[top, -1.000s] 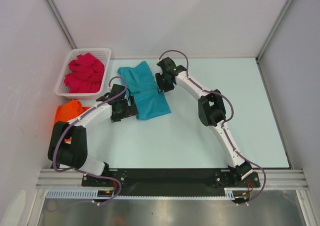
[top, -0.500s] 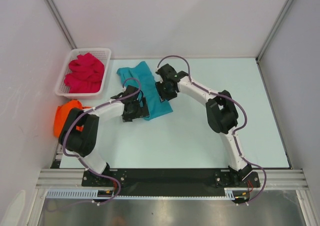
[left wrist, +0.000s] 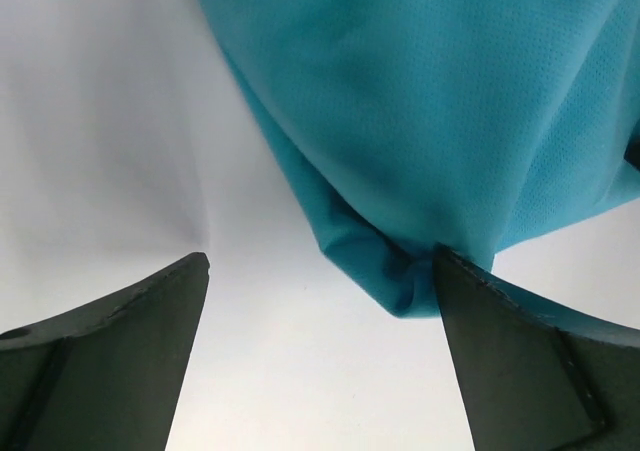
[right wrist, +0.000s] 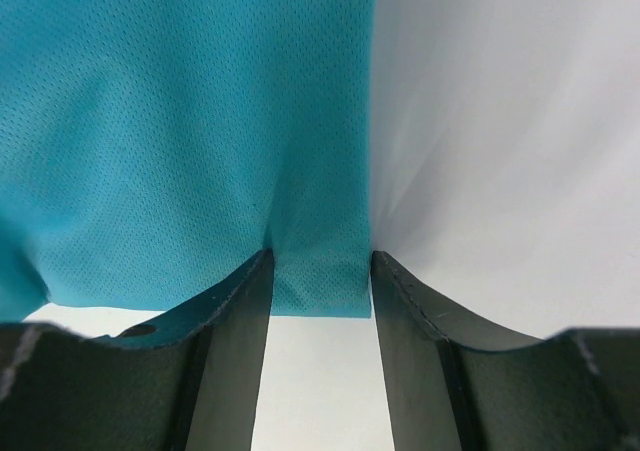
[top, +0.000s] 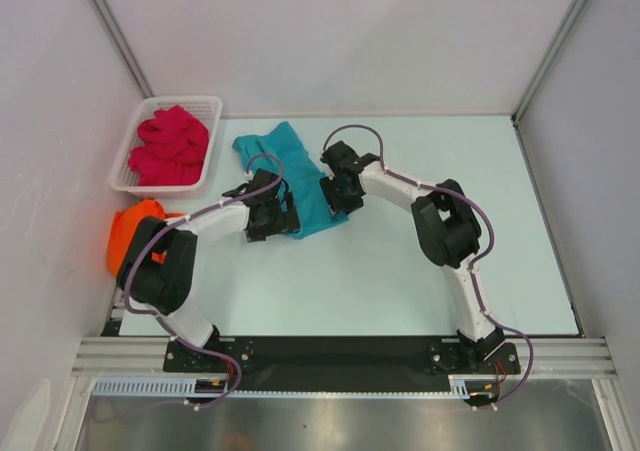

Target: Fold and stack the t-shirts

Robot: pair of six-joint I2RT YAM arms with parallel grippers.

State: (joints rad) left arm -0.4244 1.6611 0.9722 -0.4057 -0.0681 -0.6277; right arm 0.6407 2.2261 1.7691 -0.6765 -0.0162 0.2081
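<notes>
The teal-blue t-shirt [top: 290,166] lies bunched on the table between both arms. My left gripper [top: 280,223] is open at its near-left corner; in the left wrist view the shirt's corner [left wrist: 400,271] touches the right finger while the gripper [left wrist: 320,271] holds nothing. My right gripper [top: 338,196] is at the shirt's right edge. In the right wrist view it [right wrist: 321,263] has its jaws apart with the flat cloth edge [right wrist: 320,281] lying between them. The orange t-shirt [top: 135,226] is crumpled at the table's left edge. The crimson-pink t-shirt [top: 170,146] sits in the basket.
The white lattice basket [top: 215,102] stands at the back left by the wall. Frame posts and walls close in the left, right and back sides. The black base rail [top: 330,356] runs along the near edge.
Both grippers moved slightly right, and the right one also moved toward the near side. In the last half second the right gripper shifted slightly right.
</notes>
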